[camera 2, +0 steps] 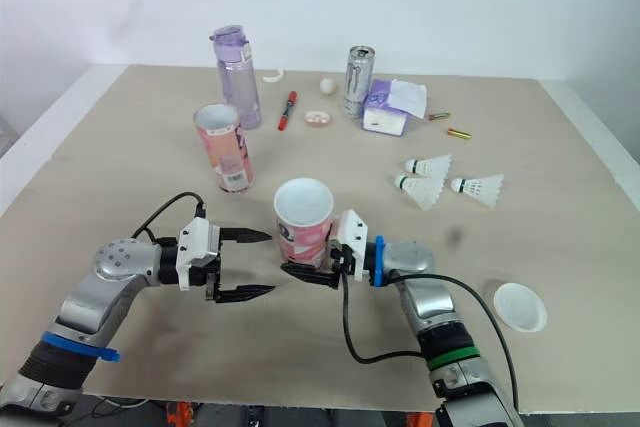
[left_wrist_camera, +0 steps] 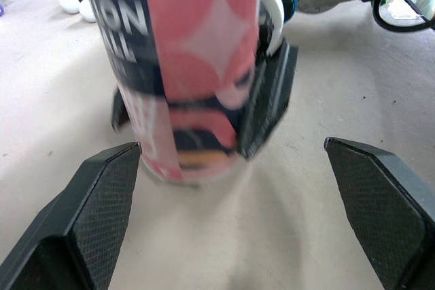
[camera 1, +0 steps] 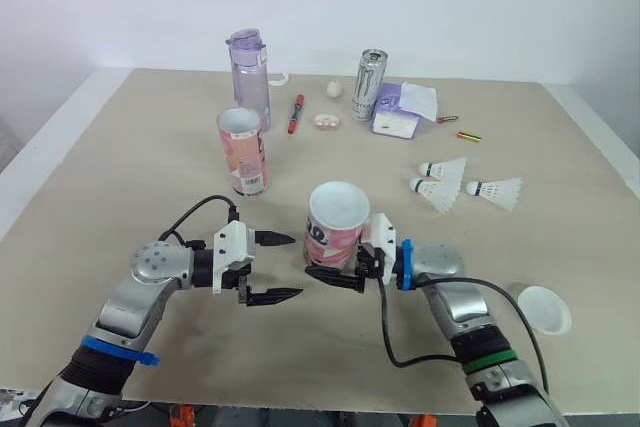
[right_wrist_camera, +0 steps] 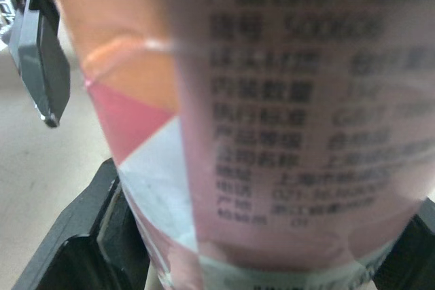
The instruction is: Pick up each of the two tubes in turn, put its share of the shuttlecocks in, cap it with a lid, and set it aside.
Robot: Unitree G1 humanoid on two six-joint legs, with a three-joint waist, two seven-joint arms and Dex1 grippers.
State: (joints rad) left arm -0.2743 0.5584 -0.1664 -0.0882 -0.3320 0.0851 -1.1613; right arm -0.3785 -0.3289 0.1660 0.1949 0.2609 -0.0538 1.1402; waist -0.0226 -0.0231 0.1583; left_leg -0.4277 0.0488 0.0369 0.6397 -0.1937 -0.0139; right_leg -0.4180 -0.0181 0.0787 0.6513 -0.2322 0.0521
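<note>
White plastic is seen nearest the front edge of the worktop (camera 1: pixel 120 177), on the right, where a round lid (camera 1: pixel 543 308) lies flat. Just beyond it, the right hand (camera 1: pixel 335 272) is clamped around the lower part of the near tube (camera 1: pixel 336 219), which is held upright with its mouth capped; whether its base touches the worktop cannot be told. The left hand (camera 1: pixel 294 266) is held just beside that tube, its fingers spread wide and empty. Farther back on the left, the second tube (camera 1: pixel 243 152) is stood upright and uncapped. Three shuttlecocks (camera 1: pixel 440 194) are laid together on the right, well apart from both tubes. At the far side a purple bottle (camera 1: pixel 250 77), a can (camera 1: pixel 369 84), a red pen (camera 1: pixel 295 113) and a tissue packet (camera 1: pixel 400 112) are grouped.
</note>
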